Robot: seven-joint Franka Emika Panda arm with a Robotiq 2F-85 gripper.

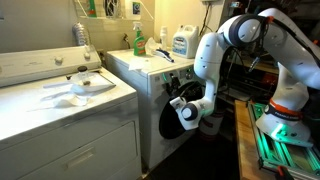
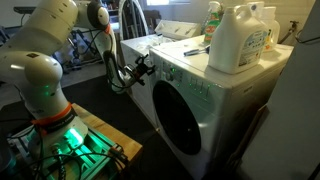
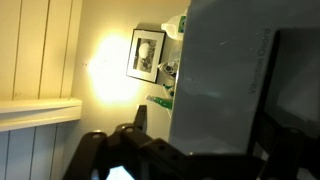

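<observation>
My gripper (image 1: 186, 104) hangs at the upper corner of the white front-loading washer (image 1: 150, 78), just above its dark round door (image 1: 170, 120). In an exterior view the gripper (image 2: 143, 68) sits against the left top edge of the washer front (image 2: 225, 100), above the door (image 2: 180, 125). In the wrist view the jaws (image 3: 200, 112) stand wide apart, with a grey washer panel (image 3: 220, 70) filling the space between the fingers. I cannot tell whether the fingers touch it. The gripper holds nothing.
A white detergent jug (image 1: 181, 42) (image 2: 240, 40) and a green bottle (image 1: 138, 40) (image 2: 213, 15) stand on the washer top. A white machine (image 1: 60, 115) beside it carries a white cloth (image 1: 85, 86). The robot base (image 2: 50, 135) glows green on a wooden stand.
</observation>
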